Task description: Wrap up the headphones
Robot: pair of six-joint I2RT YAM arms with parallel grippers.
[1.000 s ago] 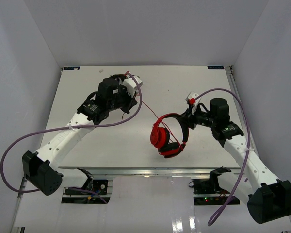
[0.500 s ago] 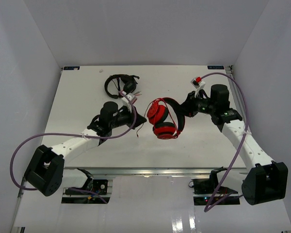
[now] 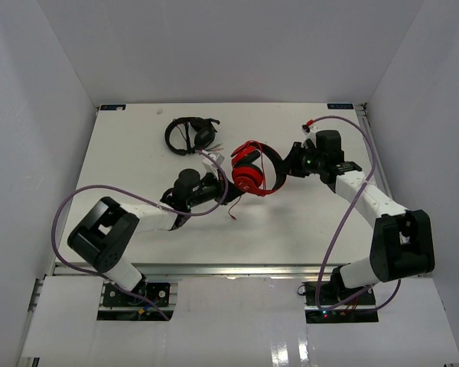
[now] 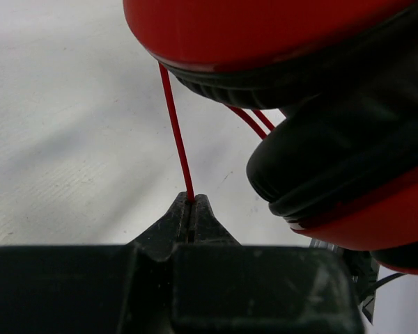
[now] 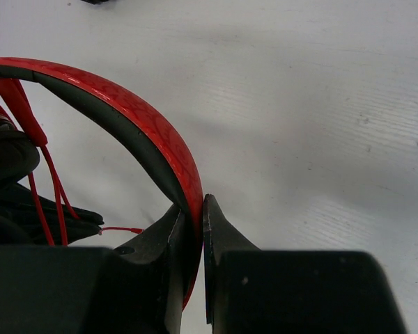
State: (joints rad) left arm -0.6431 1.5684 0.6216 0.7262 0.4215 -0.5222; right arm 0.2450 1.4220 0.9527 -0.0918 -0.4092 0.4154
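Headphones (image 3: 250,174) in red hang between two arms just off the surface's (image 3: 138,153) centre, toward 2 o'clock. The left arm lies low, stretched toward 2 o'clock, with the left gripper (image 4: 191,202) clenched on the thin red cable (image 4: 175,132). The right arm reaches toward 9 o'clock, its right gripper (image 5: 195,205) clamped on the headband (image 5: 125,110). Two pairs show, one red and one black, the black headphones (image 3: 190,134) lying at 11 o'clock.
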